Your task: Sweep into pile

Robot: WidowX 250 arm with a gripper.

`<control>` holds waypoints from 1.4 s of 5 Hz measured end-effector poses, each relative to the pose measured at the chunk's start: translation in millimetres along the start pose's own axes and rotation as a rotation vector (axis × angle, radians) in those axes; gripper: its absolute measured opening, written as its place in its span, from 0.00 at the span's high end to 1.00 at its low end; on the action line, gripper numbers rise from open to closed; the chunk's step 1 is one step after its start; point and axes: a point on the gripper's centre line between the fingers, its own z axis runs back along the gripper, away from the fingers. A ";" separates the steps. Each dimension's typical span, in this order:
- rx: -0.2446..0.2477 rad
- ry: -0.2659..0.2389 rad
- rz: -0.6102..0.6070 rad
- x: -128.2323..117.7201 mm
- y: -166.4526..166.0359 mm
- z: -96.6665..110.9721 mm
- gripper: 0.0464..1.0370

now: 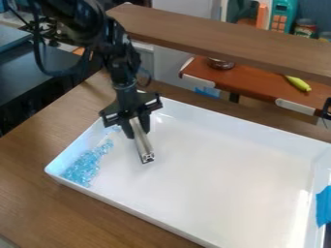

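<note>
On the wooden desk (pixel 32 193) there is a white tray (pixel 219 174). At its left side, small clear-blue pieces (pixel 82 168) lie in a loose, long heap. Just to the right of them, the black gripper (pixel 138 131) hangs down, and its fingers are pinching a metal bar (pixel 144 147), which is tilted. Blue tape (pixel 323 206) is on the tray's right wall.

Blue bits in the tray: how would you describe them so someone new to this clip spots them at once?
Find the big white tray on the wooden table, then its corner at the left of the view. The blue bits lie there in a loose, elongated scatter. Unlike the single silver bar in the gripper, they are many, small and glassy.
</note>
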 end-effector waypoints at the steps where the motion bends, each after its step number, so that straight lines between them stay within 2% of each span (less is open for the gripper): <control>1: -0.055 -0.012 0.025 2.1 -10.4 8.6 0.69; 2: -0.075 -0.038 0.066 8.9 -22.9 14.6 0.69; 3: -0.076 -0.074 0.093 14.6 -42.0 11.6 0.69; 4: -0.036 -0.072 0.111 11.0 -49.7 -10.3 0.69; 5: -0.004 -0.087 0.144 12.9 -53.9 -22.2 0.69; 6: 0.018 -0.093 0.171 13.3 -49.6 -27.2 0.69; 7: 0.046 -0.072 0.216 12.9 -42.5 -30.7 0.69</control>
